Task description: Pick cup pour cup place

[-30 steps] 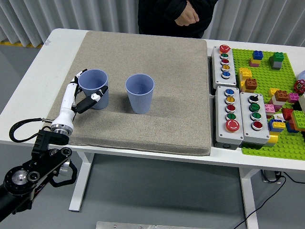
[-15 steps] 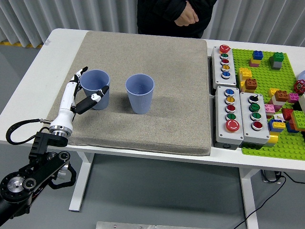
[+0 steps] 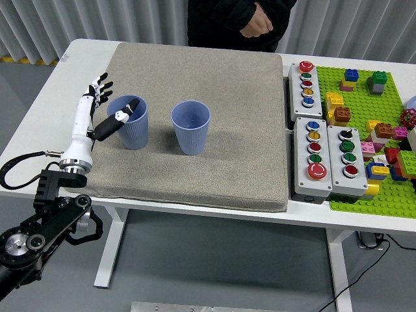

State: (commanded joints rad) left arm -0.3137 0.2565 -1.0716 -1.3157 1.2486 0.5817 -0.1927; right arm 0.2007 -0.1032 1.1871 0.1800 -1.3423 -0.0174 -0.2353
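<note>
Since the earlier frame your left hand [image 3: 97, 107] has risen at the left cup [image 3: 129, 121]: fingers spread beside it, thumb near the rim, gripping nothing. Both cups stand upright on the mat [image 3: 221, 162], right cup [image 3: 191, 127] nearby. Risk: your thumb catches the rim and tips it.

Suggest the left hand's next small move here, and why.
Probably lift the left hand up and away to the left, clear of the left cup. Its fingers are spread to the cup's left, off its wall, with only the thumb across the rim, so nothing is gripped. Both cups stand upright on the grey mat.
</note>
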